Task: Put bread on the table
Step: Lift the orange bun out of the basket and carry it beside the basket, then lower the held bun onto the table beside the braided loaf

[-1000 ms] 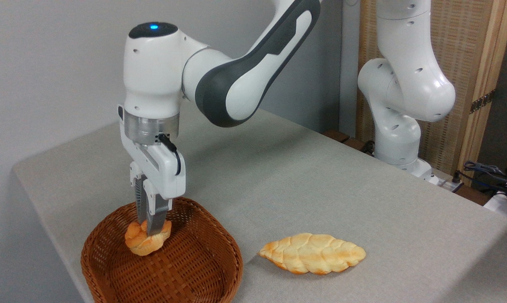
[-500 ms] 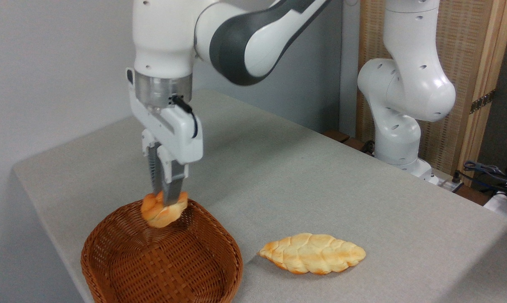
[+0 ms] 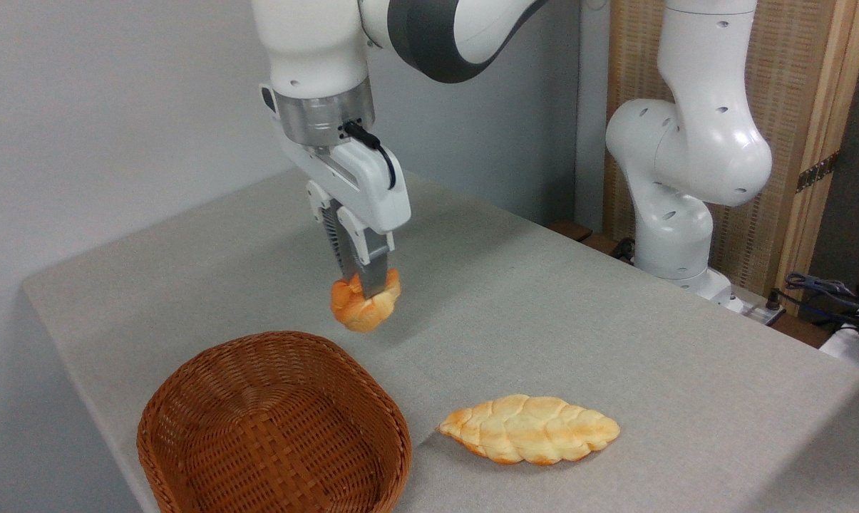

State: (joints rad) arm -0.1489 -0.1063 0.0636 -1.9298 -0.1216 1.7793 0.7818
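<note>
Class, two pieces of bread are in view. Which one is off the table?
The small round orange bun, gripped between the gripper's fingers above the table. The long pale braided loaf lies flat beside the basket.

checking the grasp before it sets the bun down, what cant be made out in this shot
- Camera view: contact of the gripper fingertips with the bread, since they sink into its top.
- Height of the bread above the table: a single view.
- Near wall and corner of the basket: cut off by the bottom edge.

The arm (image 3: 465,28) hangs downward, fingers (image 3: 373,274) pinched nearly together.
</note>
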